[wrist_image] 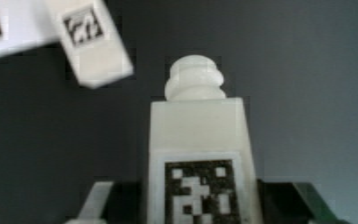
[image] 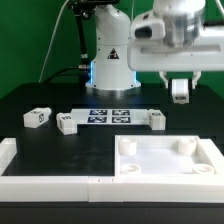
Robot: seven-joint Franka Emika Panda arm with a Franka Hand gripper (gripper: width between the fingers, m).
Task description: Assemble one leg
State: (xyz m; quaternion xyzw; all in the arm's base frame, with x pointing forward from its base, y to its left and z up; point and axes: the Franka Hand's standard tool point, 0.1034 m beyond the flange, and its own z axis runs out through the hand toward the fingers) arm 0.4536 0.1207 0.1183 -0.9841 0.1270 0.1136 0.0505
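My gripper is shut on a white leg and holds it in the air above the table, well beyond the far edge of the large white tray-like part, at the right. In the wrist view the held leg stands between my fingers, tag facing the camera and a rounded peg at its far end. Three more legs lie on the table: two at the exterior view's left and one right of the marker board. One of them shows in the wrist view.
The marker board lies at mid table; its edge shows in the wrist view. A white L-shaped rail runs along the front left. The robot base stands at the back.
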